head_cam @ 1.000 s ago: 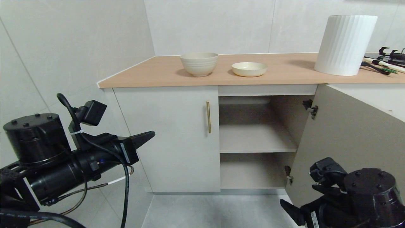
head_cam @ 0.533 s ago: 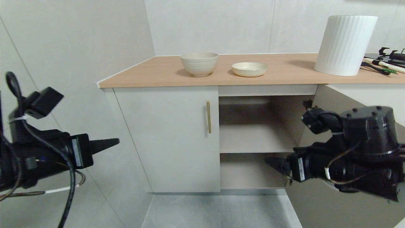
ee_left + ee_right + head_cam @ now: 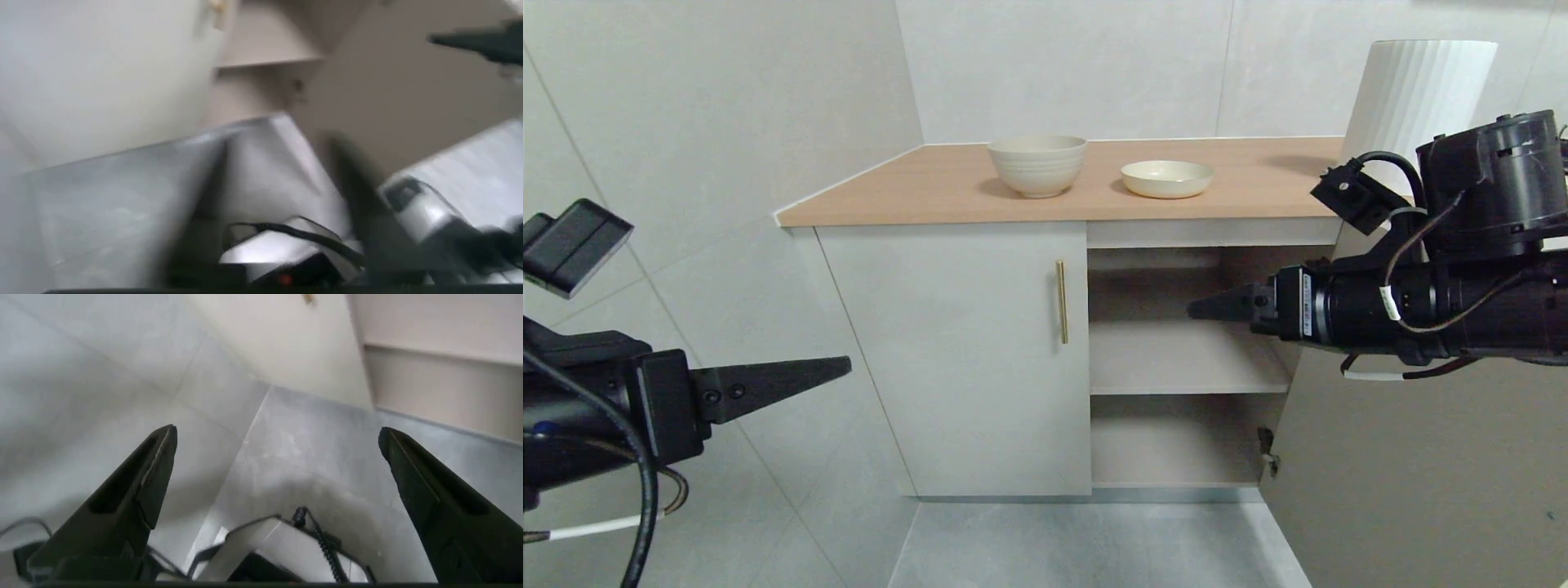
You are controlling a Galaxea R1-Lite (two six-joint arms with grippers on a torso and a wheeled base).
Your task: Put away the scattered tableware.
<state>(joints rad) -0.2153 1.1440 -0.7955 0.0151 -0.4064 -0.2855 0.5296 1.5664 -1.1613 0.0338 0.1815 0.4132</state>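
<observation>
two claws (image 3: 843, 367) (image 3: 1194, 309) spread, one bowl (image 3: 1037, 165), one dish (image 3: 1166, 178)

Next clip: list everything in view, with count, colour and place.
bowl: one, beige, on counter, left of dish
dish: one, cream, on counter, right of bowl
container: one, white, ribbed, counter's right end
counter: one, wood-toned, atop cabinet
cabinet: one, pale grey, left door shut, right door open
handle: one, gold, on shut door
left gripper: one, black, open, low beside cabinet
right gripper: one, black, open, before open compartment
</observation>
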